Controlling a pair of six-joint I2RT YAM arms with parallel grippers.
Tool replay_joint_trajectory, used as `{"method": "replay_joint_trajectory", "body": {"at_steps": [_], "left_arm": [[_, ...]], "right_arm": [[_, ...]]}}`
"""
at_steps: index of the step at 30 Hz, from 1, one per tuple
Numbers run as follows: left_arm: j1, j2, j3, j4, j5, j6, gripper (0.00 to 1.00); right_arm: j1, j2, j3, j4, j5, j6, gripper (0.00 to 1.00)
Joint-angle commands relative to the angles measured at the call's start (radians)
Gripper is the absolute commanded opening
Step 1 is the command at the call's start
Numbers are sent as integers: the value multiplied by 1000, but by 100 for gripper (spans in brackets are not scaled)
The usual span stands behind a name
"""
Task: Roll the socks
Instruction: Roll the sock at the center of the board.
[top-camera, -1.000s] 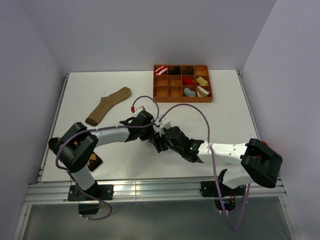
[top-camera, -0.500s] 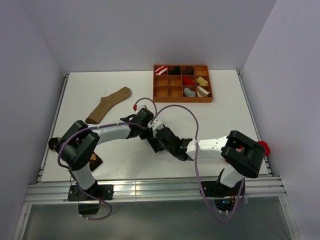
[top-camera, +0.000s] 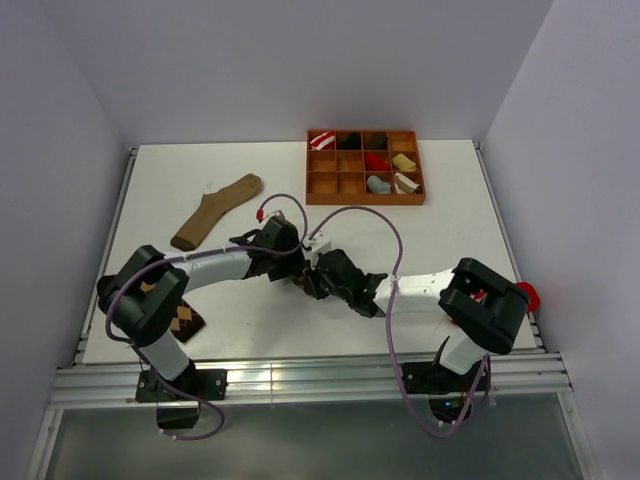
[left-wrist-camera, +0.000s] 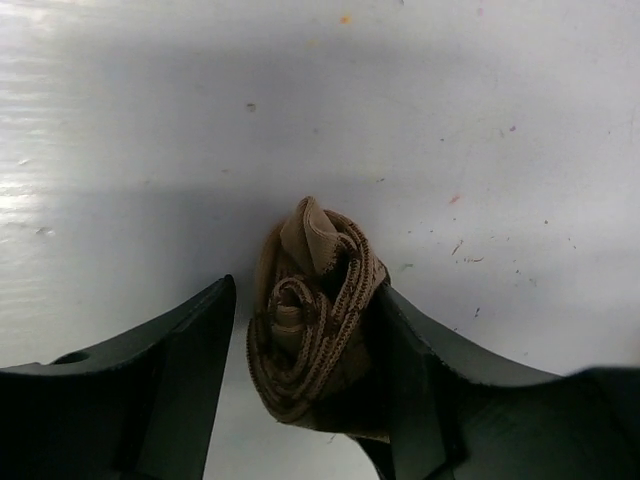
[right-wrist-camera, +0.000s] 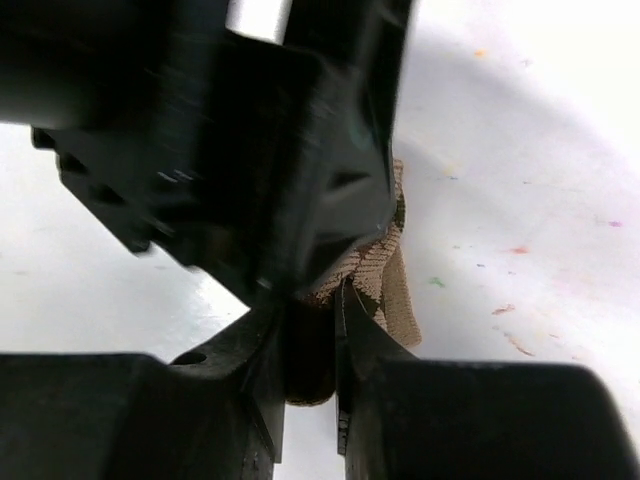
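A rolled brown argyle sock (left-wrist-camera: 315, 310) lies on the white table between both grippers; from above only a sliver (top-camera: 302, 283) shows. My left gripper (left-wrist-camera: 305, 295) is open around the roll: its right finger touches the roll and its left finger (left-wrist-camera: 190, 370) stands a small gap away. My right gripper (right-wrist-camera: 305, 305) is shut on a fold of the same sock (right-wrist-camera: 385, 275), from the opposite side. From above, the left gripper (top-camera: 292, 262) and right gripper (top-camera: 313, 280) meet mid-table. A second argyle sock (top-camera: 186, 321) lies flat by the left arm's base. No grey sock shows on the table.
A long plain tan sock (top-camera: 216, 210) lies at the back left. A brown compartment tray (top-camera: 321, 186) with several rolled socks stands at the back centre-right. Grey walls enclose the table on three sides.
Both grippers have barely shifted across the table with the rolled sock between them. The right arm's elbow has swung inwards.
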Motion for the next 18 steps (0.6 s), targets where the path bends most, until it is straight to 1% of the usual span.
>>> {"method": "replay_joint_trajectory", "body": {"at_steps": [1, 5, 6, 8, 10, 11, 13, 14, 15, 17, 18], "left_arm": [[32, -77, -41, -9, -48, -6, 63], [74, -156, -94, 43, -66, -51, 68], [80, -190, -107, 55, -71, -71, 71], [94, -227, -147, 84, -92, -89, 74], [98, -282, -179, 104, -105, -114, 74], [100, -302, -217, 135, -114, -121, 75], [101, -363, -266, 175, -111, -147, 75], [100, -403, -323, 217, -102, -155, 76], [100, -420, -351, 286, -87, -169, 77], [100, -448, -438, 354, -59, -186, 78], [98, -462, -463, 424, -35, -200, 79]], "right_arm": [[-39, -7, -49, -39, -145, 88, 9], [-99, 4, -55, -12, -276, 130, 8], [-109, 16, -49, -15, -296, 143, 8], [-130, 44, -33, -19, -357, 166, 7], [-147, 62, -27, -13, -405, 188, 7], [-167, 85, -19, -10, -457, 208, 7], [-185, 102, -15, 11, -511, 225, 7], [-194, 119, -13, 16, -558, 248, 7], [-213, 127, -10, 17, -580, 254, 7], [-228, 146, -4, 27, -613, 278, 7], [-240, 151, -3, 30, -633, 285, 7]]}}
